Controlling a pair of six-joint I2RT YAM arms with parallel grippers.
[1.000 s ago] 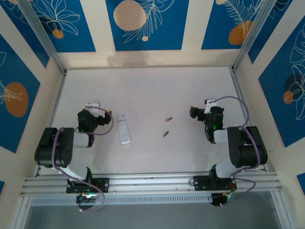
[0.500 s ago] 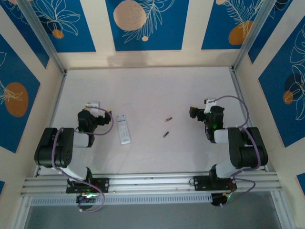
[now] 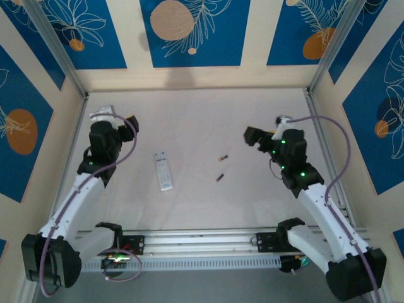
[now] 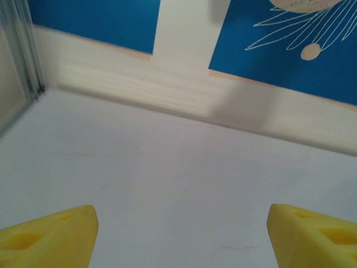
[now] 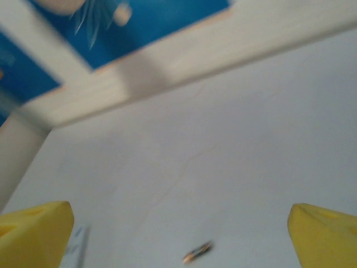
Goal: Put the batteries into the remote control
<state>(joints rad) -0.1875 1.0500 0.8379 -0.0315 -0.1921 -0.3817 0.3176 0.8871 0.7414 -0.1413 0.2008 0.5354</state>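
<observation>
Top external: left fingers point(image 3: 130, 121), right fingers point(image 3: 250, 134) newly advanced, open, empty. On desk point(image 3: 189, 120): remote control point(image 3: 163, 170), batteries point(image 3: 223, 157), untouched; pickup pending.

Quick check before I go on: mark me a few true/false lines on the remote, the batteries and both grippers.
1. Both batteries lie loose on the table, right of the remote. True.
2. The left gripper holds the remote. False: it is open and empty, away from the remote.
3. The right gripper is open and empty. True.
4. The batteries touch each other. False: they lie apart.
</observation>
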